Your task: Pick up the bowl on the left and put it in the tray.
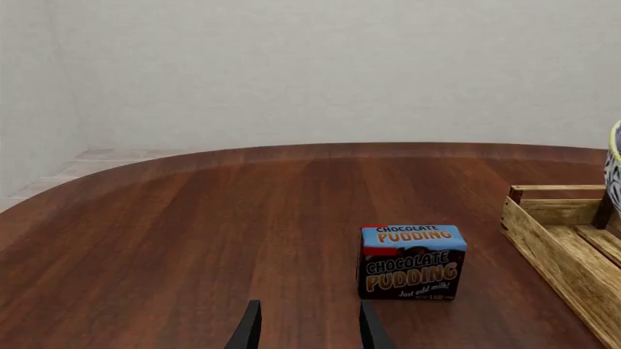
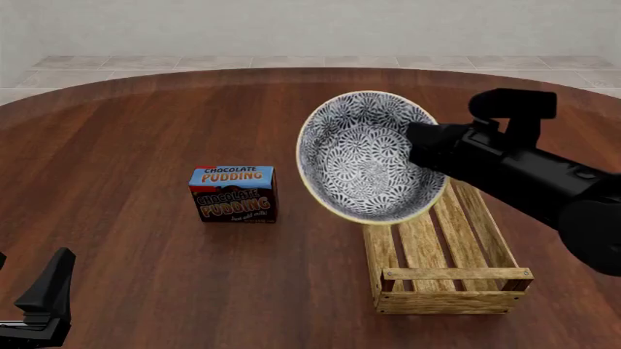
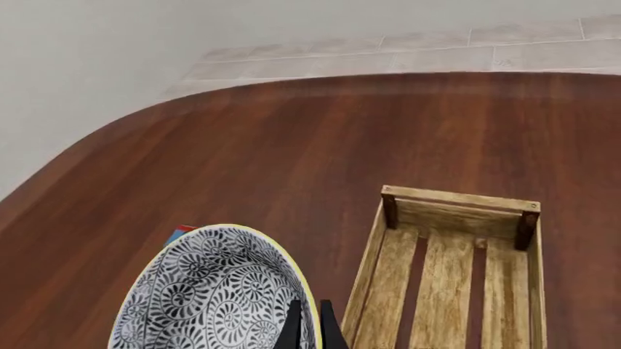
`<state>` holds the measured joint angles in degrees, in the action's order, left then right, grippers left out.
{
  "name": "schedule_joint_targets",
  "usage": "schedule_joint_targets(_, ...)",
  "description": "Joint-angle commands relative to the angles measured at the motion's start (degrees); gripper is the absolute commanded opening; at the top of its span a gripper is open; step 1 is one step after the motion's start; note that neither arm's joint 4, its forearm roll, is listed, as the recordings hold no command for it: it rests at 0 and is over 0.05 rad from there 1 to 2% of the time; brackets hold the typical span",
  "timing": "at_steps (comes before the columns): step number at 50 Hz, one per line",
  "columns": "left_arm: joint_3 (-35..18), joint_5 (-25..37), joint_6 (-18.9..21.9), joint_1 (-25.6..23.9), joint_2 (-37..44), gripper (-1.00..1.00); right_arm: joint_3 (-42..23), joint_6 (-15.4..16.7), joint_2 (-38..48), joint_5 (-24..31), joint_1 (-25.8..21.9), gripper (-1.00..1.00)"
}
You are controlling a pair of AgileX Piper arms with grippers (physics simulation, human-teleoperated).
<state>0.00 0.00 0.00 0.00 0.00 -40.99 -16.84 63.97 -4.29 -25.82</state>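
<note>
The blue-grey floral bowl [image 2: 364, 156] hangs in the air, tipped so its inside faces the camera, over the far left end of the light-wood tray [image 2: 451, 280]. My right gripper [image 2: 423, 147] is shut on the bowl's rim. In the right wrist view its fingers [image 3: 307, 321] pinch the cream rim of the bowl [image 3: 203, 294], with the tray [image 3: 461, 198] just beyond. My left gripper [image 2: 46, 292] stands open and low at the near left of the table. Its wrist view shows nothing between the fingers [image 1: 308, 326], and a sliver of the bowl [image 1: 615, 163] above the tray [image 1: 553, 247].
A chocolate pudding box [image 2: 233, 194] stands on the brown wooden table left of the tray, and it also shows ahead of the left fingers [image 1: 412, 262]. The table's curved far edge [image 2: 291, 71] meets a pale tiled floor and wall.
</note>
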Motion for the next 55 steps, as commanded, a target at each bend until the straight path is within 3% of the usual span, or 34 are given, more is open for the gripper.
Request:
schedule_joint_targets(1, 0.00, 0.00, 0.00, 0.00, 0.00, 1.00, 0.38, -1.87, 1.11, -1.21, 2.25, -1.00)
schedule_joint_targets(20, 0.00, 0.00, 0.00, 0.00, 0.00, 1.00, 3.10, -5.77, 0.75, -4.39, 4.03, -1.00)
schedule_joint_targets(21, 0.00, 0.00, 0.00, 0.00, 0.00, 1.00, 2.79, -4.81, 1.09, -3.86, 4.72, -1.00)
schedule_joint_targets(55, 0.00, 0.00, 0.00, 0.00, 0.00, 1.00, 5.49, -7.95, 3.88, -7.28, 11.98, -1.00)
